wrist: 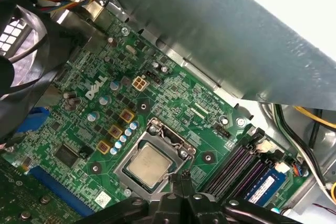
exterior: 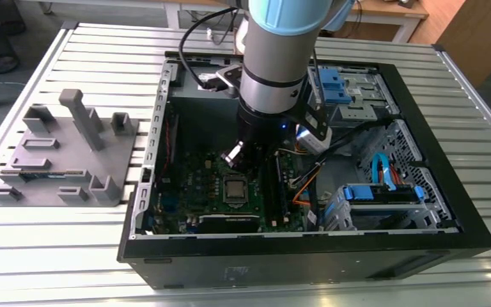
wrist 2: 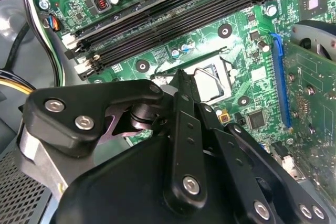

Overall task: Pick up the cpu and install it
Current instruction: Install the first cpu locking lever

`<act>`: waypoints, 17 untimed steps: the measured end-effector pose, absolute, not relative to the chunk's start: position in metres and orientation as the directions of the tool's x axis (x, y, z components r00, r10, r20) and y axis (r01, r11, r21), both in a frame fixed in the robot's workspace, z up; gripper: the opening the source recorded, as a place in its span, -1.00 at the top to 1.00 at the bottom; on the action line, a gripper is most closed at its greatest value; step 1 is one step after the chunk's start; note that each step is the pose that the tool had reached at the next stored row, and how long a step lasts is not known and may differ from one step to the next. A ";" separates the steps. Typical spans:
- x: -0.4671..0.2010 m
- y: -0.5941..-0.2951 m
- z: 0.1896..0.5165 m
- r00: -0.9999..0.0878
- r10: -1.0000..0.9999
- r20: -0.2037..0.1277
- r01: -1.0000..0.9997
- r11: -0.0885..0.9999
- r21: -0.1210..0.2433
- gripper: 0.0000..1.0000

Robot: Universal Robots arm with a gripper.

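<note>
The cpu (wrist: 149, 163) lies flat in the metal-framed socket (wrist: 167, 136) of the green board, silvery top up, and it also shows in the exterior view (exterior: 233, 188) and the second wrist view (wrist 2: 212, 83). My gripper (wrist: 179, 180) hangs just above the socket's edge, beside the cpu, with its two black fingertips pressed together and nothing between them. In the second wrist view the gripper (wrist 2: 181, 78) ends a little short of the cpu. In the exterior view the arm reaches down into the open computer case (exterior: 450, 230), and the gripper (exterior: 236, 165) is over the board.
A grey plastic holder (exterior: 58, 160) with a memory stick (exterior: 45, 174) in it lies at the exterior view's left, outside the case. Black memory slots (wrist 2: 168, 14), a blue memory stick (wrist: 265, 184), orange cables (exterior: 301, 192), a drive cage (exterior: 382, 195) and the case wall (wrist: 220, 30) crowd the socket.
</note>
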State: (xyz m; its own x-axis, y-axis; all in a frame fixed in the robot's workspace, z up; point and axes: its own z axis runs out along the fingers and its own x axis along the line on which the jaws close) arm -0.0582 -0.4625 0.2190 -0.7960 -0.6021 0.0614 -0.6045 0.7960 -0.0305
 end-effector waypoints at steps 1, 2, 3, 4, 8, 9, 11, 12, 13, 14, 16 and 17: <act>-0.058 -0.462 0.219 -0.796 -0.602 0.061 -0.604 0.796 -0.031 0.79; -0.059 -0.463 0.219 -0.796 -0.602 0.061 -0.604 0.796 -0.031 0.79; -0.059 -0.463 0.218 -0.797 -0.602 0.061 -0.604 0.796 -0.032 0.79; -0.059 -0.463 0.218 -0.797 -0.601 0.060 -0.604 0.797 -0.032 0.79; -0.060 -0.463 0.218 -0.797 -0.601 0.060 -0.603 0.797 -0.034 0.79; -0.060 -0.463 0.218 -0.797 -0.600 0.060 -0.603 0.797 -0.034 0.79; -0.060 -0.463 0.218 -0.797 -0.600 0.060 -0.603 0.797 -0.034 0.79; -0.060 -0.463 0.218 -0.797 -0.600 0.060 -0.603 0.797 -0.034 0.79; -0.060 -0.463 0.218 -0.797 -0.600 0.060 -0.603 0.797 -0.034 0.79; -0.060 -0.463 0.218 -0.797 -0.600 0.060 -0.603 0.797 -0.035 0.79; -0.060 -0.464 0.217 -0.798 -0.600 0.061 -0.603 0.797 -0.035 0.79; -0.060 -0.464 0.217 -0.798 -0.600 0.062 -0.603 0.797 -0.037 0.79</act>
State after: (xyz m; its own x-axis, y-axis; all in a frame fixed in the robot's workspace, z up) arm -0.0597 -0.4638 0.2172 -0.7976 -0.6000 0.0619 -0.6026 0.7972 -0.0366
